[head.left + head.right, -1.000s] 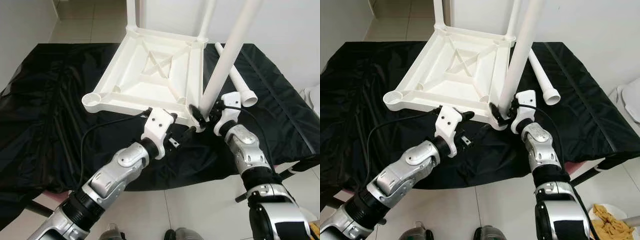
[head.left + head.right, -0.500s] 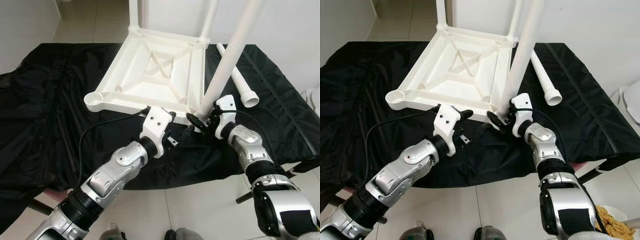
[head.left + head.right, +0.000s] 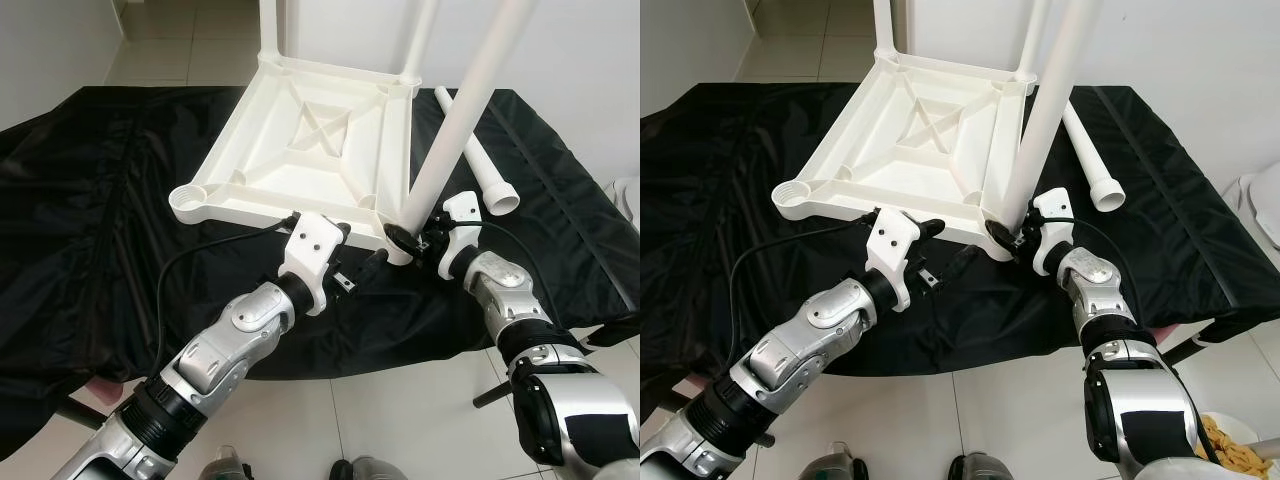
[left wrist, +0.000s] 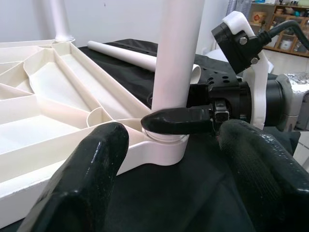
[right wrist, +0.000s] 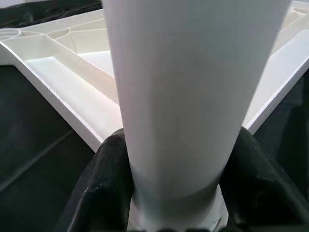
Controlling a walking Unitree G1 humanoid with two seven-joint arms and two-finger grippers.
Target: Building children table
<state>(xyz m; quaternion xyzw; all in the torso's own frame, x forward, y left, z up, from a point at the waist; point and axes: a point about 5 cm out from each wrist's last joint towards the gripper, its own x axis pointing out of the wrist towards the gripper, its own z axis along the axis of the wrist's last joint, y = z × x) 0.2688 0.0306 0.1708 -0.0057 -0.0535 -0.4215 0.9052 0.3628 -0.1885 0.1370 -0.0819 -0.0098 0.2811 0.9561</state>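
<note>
left eye view: the white plastic tabletop (image 3: 310, 150) lies upside down on the black-draped desk (image 3: 90, 220), one leg (image 3: 465, 110) leaning in its near corner socket, a spare leg (image 3: 480, 165) beside it. the right hand (image 3: 408, 240) is clamped round that leg's foot.

left wrist view: the left hand (image 4: 169, 159) hangs spread apart just short of the socket, holding nothing.

right wrist view: smooth, slightly tapered tube between the fingers (image 5: 111, 174). it looks light, stiff and slippery; best gripped low, near the socket.
</note>
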